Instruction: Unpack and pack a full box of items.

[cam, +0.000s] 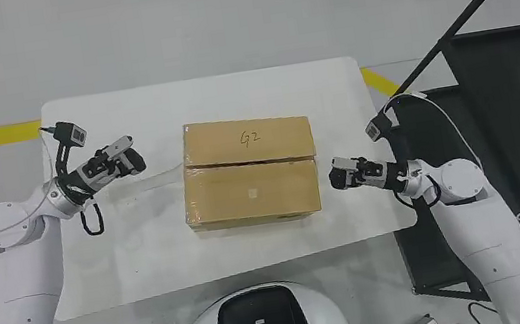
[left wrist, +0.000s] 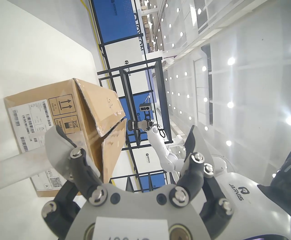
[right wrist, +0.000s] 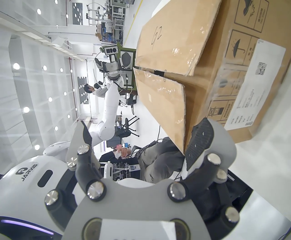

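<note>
Top view: closed box [cam: 249,171], contents hidden.

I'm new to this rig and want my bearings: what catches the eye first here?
A cardboard box lies in the middle of the white table, its two top flaps folded down and meeting along a seam. The left gripper and the right gripper flank its two ends, fingers open, holding nothing.

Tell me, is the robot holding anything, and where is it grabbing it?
Nothing is held. Both sets of jaws stand open, one at each end of the cardboard box, not gripping it.
</note>
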